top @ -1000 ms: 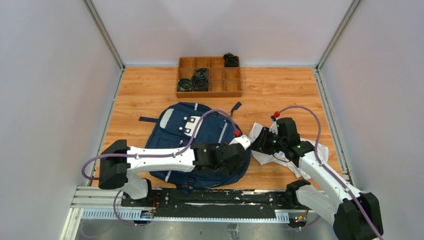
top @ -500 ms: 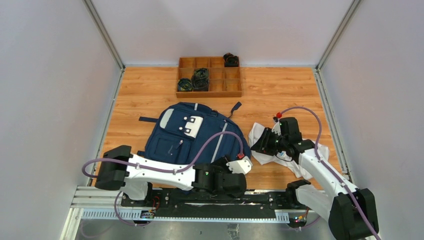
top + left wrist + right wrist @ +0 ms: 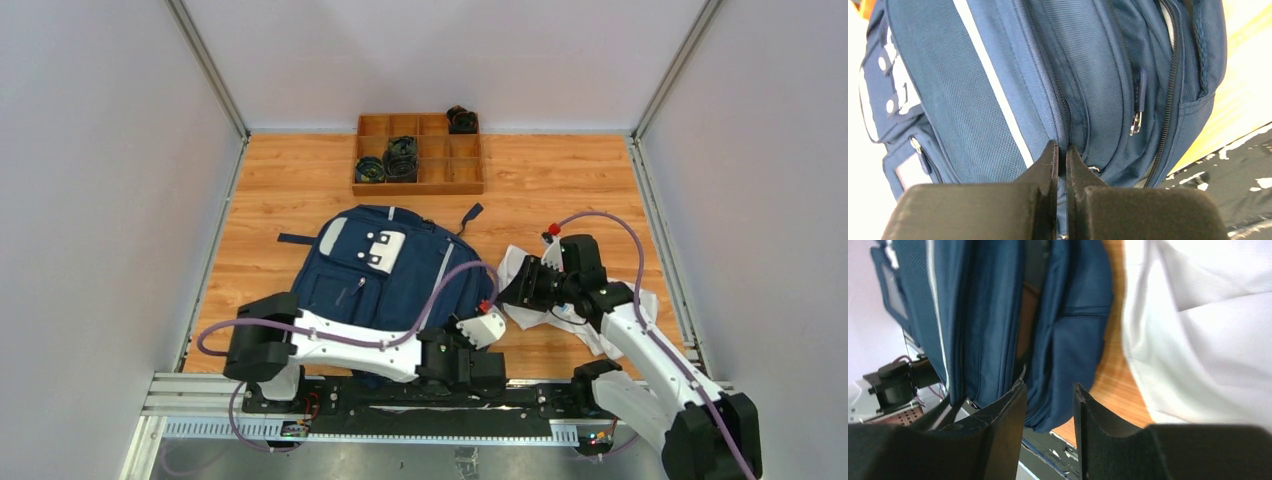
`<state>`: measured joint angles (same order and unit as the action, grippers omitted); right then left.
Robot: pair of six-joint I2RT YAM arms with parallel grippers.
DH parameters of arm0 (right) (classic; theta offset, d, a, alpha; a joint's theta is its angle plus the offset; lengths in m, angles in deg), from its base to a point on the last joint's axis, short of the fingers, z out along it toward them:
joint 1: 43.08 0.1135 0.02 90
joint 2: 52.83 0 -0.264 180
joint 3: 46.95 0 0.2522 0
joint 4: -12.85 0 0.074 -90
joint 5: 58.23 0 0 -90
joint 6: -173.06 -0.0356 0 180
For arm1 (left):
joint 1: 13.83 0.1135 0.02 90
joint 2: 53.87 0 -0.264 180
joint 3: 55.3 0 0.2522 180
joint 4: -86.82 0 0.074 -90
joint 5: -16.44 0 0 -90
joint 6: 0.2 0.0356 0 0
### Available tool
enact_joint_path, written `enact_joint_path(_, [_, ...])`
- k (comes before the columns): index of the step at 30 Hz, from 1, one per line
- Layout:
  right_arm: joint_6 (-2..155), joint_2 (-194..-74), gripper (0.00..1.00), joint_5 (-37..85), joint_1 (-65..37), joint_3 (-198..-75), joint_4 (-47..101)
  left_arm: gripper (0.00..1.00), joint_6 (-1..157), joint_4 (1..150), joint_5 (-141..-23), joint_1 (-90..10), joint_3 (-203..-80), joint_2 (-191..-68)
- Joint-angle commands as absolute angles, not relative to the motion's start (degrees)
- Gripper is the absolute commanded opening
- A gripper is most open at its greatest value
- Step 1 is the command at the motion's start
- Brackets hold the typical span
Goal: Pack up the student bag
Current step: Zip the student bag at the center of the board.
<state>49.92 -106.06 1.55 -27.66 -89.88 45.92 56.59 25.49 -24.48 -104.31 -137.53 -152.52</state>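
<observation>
Left gripper [image 3: 1062, 148] pinches the navy, grey-striped student bag [image 3: 1088, 75] at its zip seam; right gripper [image 3: 1049, 388] hovers part-open.

- The left wrist [image 3: 1061, 150] has drawn back from above the near right part of the student bag [image 3: 390, 285] to the bag's near edge, close to the arm bases.
- The left arm's shoulder link has swung rightward.
- More of the bag's front panel is now uncovered.

Robot lab cell, white walls [image 3: 90, 200], aluminium frame [image 3: 210, 70]
</observation>
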Motion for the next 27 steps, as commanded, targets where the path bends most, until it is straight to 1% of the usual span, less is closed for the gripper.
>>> enact_joint_path(1, [49.2, -100.5, 0.44, 0.5, -22.1, -90.7, 46.4, 0.0, 54.3, 24.8, -25.7, -99.7, -137.5, -142.2])
enact_joint_path(3, [47.2, -100.1, 0.44, 2.5, -19.3, -90.8, 47.0, 0.0, 56.3, 28.6, -28.2, -98.3, -134.9, -137.1])
enact_joint_path(5, [43.7, -101.0, 0.44, 1.6, -17.7, -89.8, 45.0, 0.0, 57.6, 33.1, -31.5, -96.6, -131.4, -132.3])
enact_joint_path(9, [32.7, -102.1, 0.43, -3.0, -14.9, -85.0, 34.5, 0.0, 56.7, 41.1, -38.4, -93.1, -124.1, -124.4])
enact_joint_path(12, [27.8, -101.9, 0.42, -3.1, -13.8, -84.3, 32.5, 0.0, 55.3, 43.9, -40.0, -92.1, -120.1, -120.4])
enact_joint_path(15, [28.3, -100.7, 0.42, -2.3, -13.3, -85.1, 33.6, 0.0, 54.6, 44.8, -40.8, -92.0, -118.8, -119.0])
enact_joint_path(18, [32.5, -99.9, 0.41, -4.7, -12.9, -86.1, 32.1, 0.0, 55.0, 44.7, -41.5, -92.0, -119.0, -119.7])
enact_joint_path(20, [41.3, -99.6, 0.41, -8.4, -11.9, -87.5, 30.6, 0.0, 55.3, 43.8, -41.2, -92.0, -119.7, -120.5])
enact_joint_path(21, [47.5, -100.0, 0.41, -8.8, -11.5, -89.3, 33.9, 0.0, 55.5, 43.3, -41.0, -92.0, -120.2, -120.8])
enact_joint_path(24, [62.3, -102.7, 0.42, -4.2, -9.8, -94.6, 44.7, 0.0, 56.0, 42.9, -40.7, -91.8, -120.7, -120.6])
enact_joint_path(27, [67.8, -104.2, 0.45, -2.5, -6.9, -94.6, 44.3, 0.0, 55.7, 43.0, -40.7, -91.4, -120.5, -119.9])
